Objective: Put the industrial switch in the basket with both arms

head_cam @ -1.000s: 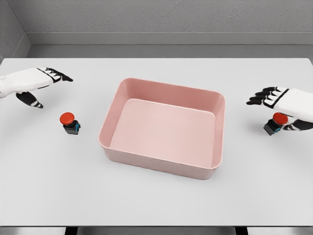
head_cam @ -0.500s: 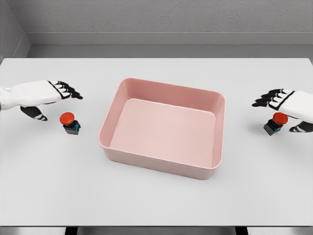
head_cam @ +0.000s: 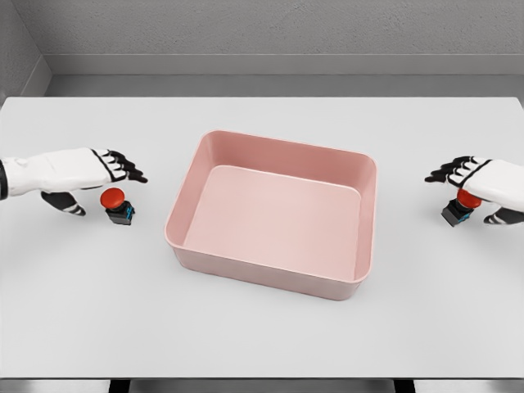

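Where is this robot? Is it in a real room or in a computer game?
It looks like a computer-made test room, not a real one. There is just a plain white table, bare grey walls, one pink basket and two red-button switches. Everything looks too clean and smooth.

White table (head_cam: 262,336) spans view; grey wall (head_cam: 270,29) behind far edge

No readable text anywhere: basket (head_cam: 273,214), both switches (head_cam: 117,205) (head_cam: 460,206) and table (head_cam: 262,327) carry no labels or numbers.
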